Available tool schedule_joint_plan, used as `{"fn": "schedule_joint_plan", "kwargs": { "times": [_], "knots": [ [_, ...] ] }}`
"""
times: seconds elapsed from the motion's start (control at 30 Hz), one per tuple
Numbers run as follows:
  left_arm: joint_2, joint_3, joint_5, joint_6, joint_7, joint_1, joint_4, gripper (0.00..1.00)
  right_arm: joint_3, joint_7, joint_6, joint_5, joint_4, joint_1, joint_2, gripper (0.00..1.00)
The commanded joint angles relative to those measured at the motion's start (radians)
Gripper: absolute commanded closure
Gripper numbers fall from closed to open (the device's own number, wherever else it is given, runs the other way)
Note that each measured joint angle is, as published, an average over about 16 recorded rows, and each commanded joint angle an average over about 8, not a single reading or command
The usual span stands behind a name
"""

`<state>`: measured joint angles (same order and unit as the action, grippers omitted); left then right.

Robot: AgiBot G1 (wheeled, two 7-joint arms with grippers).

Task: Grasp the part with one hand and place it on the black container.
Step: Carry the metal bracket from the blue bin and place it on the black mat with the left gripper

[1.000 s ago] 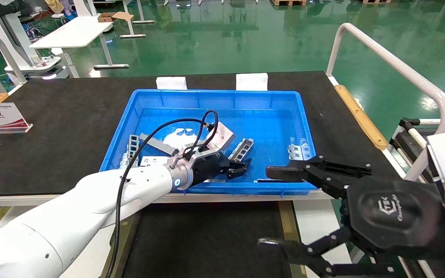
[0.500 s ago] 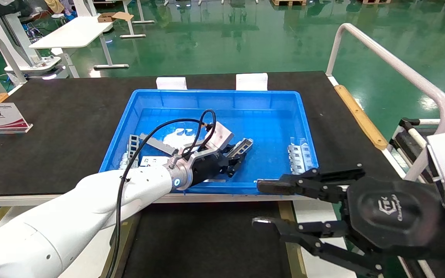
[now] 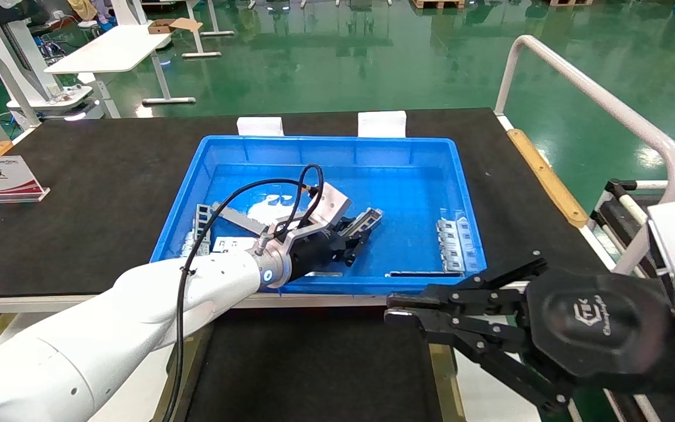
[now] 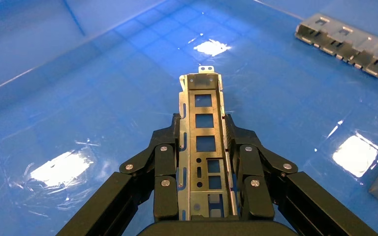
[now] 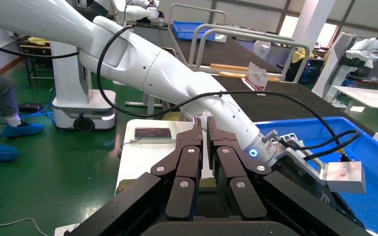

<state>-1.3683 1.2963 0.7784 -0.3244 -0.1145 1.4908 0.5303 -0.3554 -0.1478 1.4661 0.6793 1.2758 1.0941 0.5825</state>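
Note:
The part (image 4: 204, 98), a slim silver bracket with rectangular cut-outs, lies lengthwise between my left gripper's fingers. My left gripper (image 4: 203, 123) is shut on it, low over the floor of the blue bin. The head view shows this gripper (image 3: 352, 237) and the part (image 3: 368, 221) in the bin's middle. The black container (image 3: 314, 363) is the flat black surface with brass strips in front of the bin, below its table. My right gripper (image 3: 394, 309) hovers over the container's right edge, shut and empty; in its own view (image 5: 203, 132) the fingers are almost touching.
The blue bin (image 3: 337, 143) stands on a black table. It holds whitish perforated plates (image 3: 452, 237) at right, more brackets (image 3: 203, 220) at left and a flat strip (image 3: 425, 274) near the front wall. A white rail (image 3: 601, 99) runs along the right.
My left gripper moved forward over the part and closed on it. My right gripper's fingers went from wide open to shut.

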Motion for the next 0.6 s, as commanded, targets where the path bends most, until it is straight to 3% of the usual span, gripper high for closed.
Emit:
{"fn": "schedule_joint_plan", "kwargs": {
  "times": [0.03, 0.4, 0.6],
  "knots": [
    [0.000, -0.002, -0.016, 0.000, 0.004, 0.003, 0.006, 1.00, 0.000, 0.000, 0.000, 0.000, 0.000, 0.000, 0.000, 1.00],
    [0.021, -0.086, -0.119, -0.086, 0.109, 0.072, -0.036, 1.00, 0.000, 0.000, 0.000, 0.000, 0.000, 0.000, 0.000, 1.00],
    [0.124, -0.148, -0.184, -0.336, 0.202, 0.085, 0.027, 1.00, 0.000, 0.000, 0.000, 0.000, 0.000, 0.000, 0.000, 1.00]
  ]
}}
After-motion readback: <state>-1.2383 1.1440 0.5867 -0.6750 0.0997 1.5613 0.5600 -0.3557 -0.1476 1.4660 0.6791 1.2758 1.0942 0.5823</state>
